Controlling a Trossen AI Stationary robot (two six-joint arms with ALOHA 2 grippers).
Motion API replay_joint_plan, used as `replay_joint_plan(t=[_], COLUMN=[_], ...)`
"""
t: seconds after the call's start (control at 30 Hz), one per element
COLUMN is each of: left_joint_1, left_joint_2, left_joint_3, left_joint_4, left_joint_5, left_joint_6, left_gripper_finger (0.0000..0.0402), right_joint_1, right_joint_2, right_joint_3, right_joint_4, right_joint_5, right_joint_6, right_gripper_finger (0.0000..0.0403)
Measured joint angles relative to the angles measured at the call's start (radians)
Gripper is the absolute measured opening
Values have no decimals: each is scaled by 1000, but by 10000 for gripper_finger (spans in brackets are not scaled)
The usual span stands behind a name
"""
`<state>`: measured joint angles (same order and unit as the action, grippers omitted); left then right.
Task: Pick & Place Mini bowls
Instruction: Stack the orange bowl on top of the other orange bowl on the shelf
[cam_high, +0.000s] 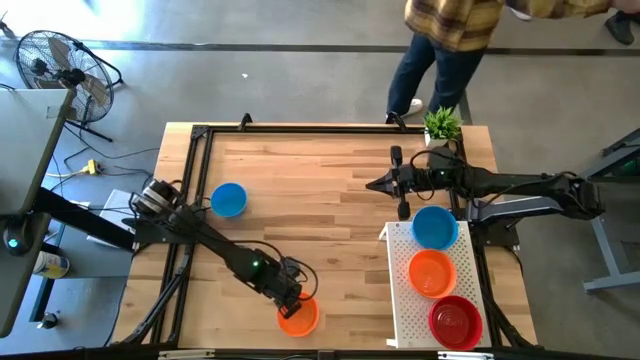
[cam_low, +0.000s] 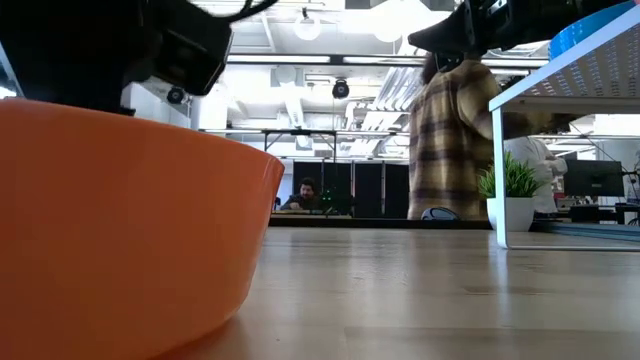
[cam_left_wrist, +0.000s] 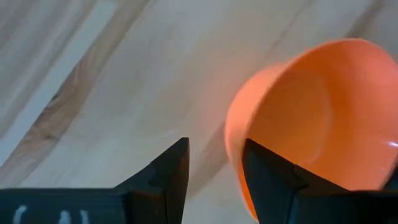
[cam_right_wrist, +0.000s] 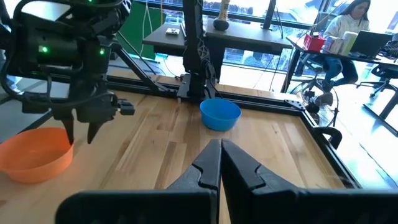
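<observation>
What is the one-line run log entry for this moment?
left gripper open, at orange bowl rim | right gripper shut, idle | tray: three bowls

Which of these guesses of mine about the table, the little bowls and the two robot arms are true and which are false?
1. Three bowls sit on the white tray. True: a blue bowl, an orange bowl and a red bowl.
2. The left gripper is over a red bowl. False: it is at the rim of an orange bowl on the wood, near the table's front edge.
3. A lone blue bowl sits on the wood on the left side. True.
4. The right gripper holds a bowl. False: its fingers are shut on nothing, above bare wood.
5. A small potted plant stands at the table's far edge. True.
</observation>
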<state>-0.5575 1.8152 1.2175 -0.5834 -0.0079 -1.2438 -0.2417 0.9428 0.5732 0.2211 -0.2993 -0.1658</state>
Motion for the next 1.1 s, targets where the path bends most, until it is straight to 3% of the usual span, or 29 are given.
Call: replay_joint_plan(t=[0.2,0.4,0.67,0.83,1.1], left_joint_1=[0,0,76,188,463], left_joint_2=[4,4,-38,-68,-74], left_joint_3=[0,0,-2,-2,-1], left_joint_4=[1,5,-135,-163,-18], left_joint_5=[-13,-24,-56,-106,-106], left_joint_6=[-29,-14,45,236,668], left_gripper_finger=[122,12,4,3,1], right_joint_1=[0,0,0,0,0], right_joint_2=[0,0,0,0,0], right_joint_3=[0,0,2,2,2], right_joint_4=[0,0,-11,-24,-37], right_joint_5=[0,0,1,11,69], right_joint_6=[0,0,14,65,106], right_gripper_finger=[0,0,0,0,0])
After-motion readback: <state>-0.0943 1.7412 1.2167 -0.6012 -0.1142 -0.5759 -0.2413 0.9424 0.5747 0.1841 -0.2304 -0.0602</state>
